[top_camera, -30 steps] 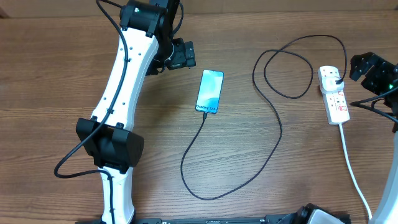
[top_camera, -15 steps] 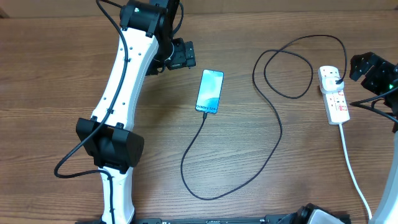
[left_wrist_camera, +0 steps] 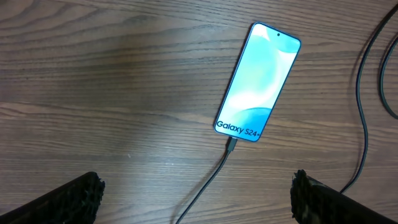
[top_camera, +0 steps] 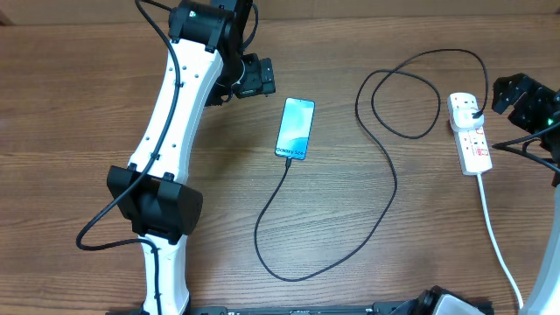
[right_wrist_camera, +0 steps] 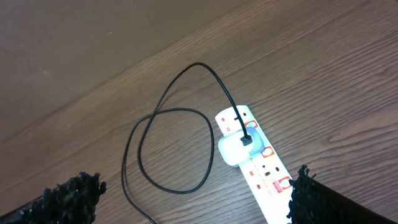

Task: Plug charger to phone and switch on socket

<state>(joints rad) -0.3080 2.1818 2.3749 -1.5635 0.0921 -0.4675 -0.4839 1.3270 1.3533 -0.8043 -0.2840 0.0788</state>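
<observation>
The phone [top_camera: 295,129] lies flat on the brown wooden table [top_camera: 79,114], near the middle. Its bright blue screen faces up, with the word "Galaxy" at its near end. The thin black charger [top_camera: 391,179] has its small tip pushed into that near end of the phone. From there the cable runs toward the front of the table and bends round in a big curve. Then it goes up to the right, makes a loop and ends at the socket [top_camera: 472,140]. The socket is a long white strip on the right side of the table, well apart from the phone. Its white cord [top_camera: 499,245] trails off toward the front edge. In the right wrist view the black cable ends in a small white block [right_wrist_camera: 231,149] that sits in the strip's second outlet. Little red marks [right_wrist_camera: 268,171] show on the strip just beside it. I cannot tell if a switch is on or off. The left pincer [top_camera: 251,77] hangs over the table just to the left of the phone's far end and does not touch it. Its two fingers [left_wrist_camera: 71,196] are spread wide with nothing between them. The right pincer [top_camera: 523,98] hangs just to the right of the socket, also spread wide and holding nothing.
</observation>
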